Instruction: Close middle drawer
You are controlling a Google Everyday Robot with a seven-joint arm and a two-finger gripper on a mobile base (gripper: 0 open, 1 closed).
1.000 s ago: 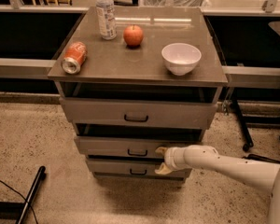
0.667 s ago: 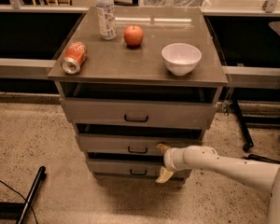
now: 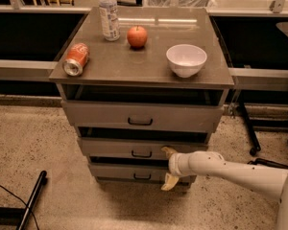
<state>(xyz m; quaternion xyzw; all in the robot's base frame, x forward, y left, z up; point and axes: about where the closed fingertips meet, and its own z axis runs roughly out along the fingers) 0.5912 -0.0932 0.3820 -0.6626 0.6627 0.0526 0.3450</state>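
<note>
In the camera view, the middle drawer [image 3: 134, 148] sits a little way out of the grey cabinet [image 3: 216, 80]. A dark gap above its front hides the inside. The gripper [image 3: 168, 166] hangs just right of the drawer's dark handle [image 3: 141, 154], fingers [image 3: 168, 151] spread wide, one above the other, holding nothing. On top stand a white bowl [image 3: 186, 59], an apple [image 3: 137, 36], a tipped can [image 3: 76, 59] and a bottle [image 3: 109, 14] cut off at the cap.

White arm [image 3: 235, 170]; tan-fingered hand [image 3: 166, 168] low centre
</note>
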